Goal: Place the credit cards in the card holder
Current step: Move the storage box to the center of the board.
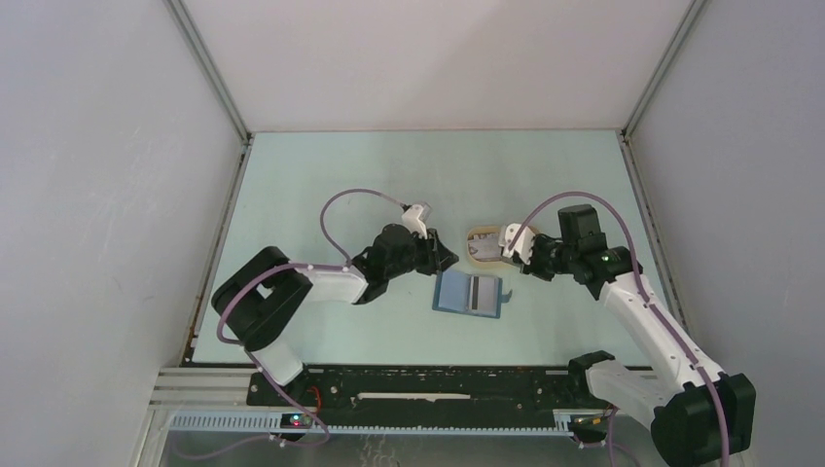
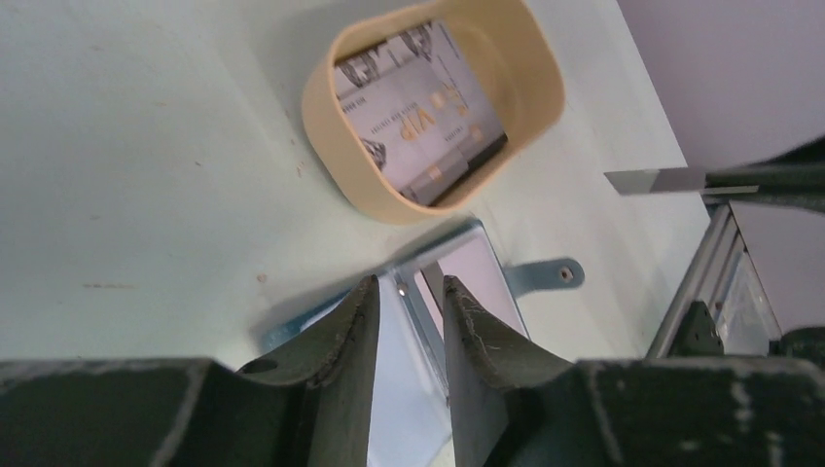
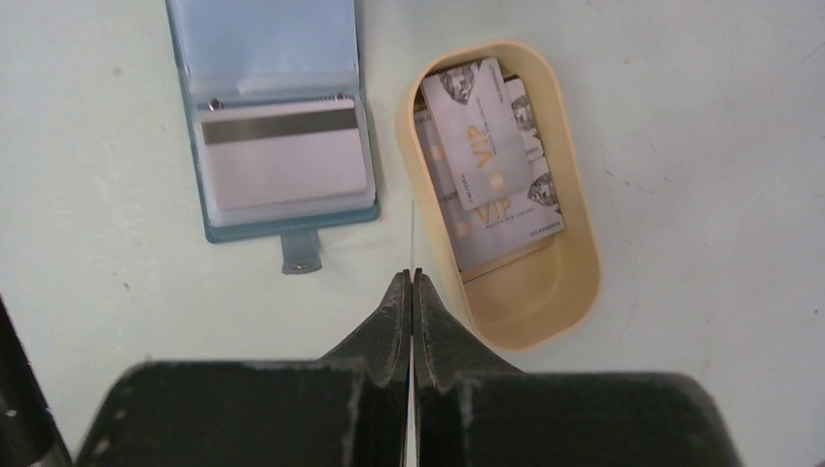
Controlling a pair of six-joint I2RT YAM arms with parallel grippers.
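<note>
Though one striped card (image 3: 282, 165) lies in the open card holder (image 3: 263, 49) at mid-table, more credit cards (image 3: 491, 175) sit in the tray (image 3: 525, 331) just far of it. Right gripper (image 3: 412, 277): pinching a further card (image 2: 652, 181) edge-on. Left gripper (image 2: 410, 287): jaws part-spread over the card holder, seemingly empty.

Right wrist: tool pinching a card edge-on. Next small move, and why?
Probably swing the right tool left toward the open card holder: its held card hangs between the beige tray and the holder, while the left tool hovers over the holder.
</note>
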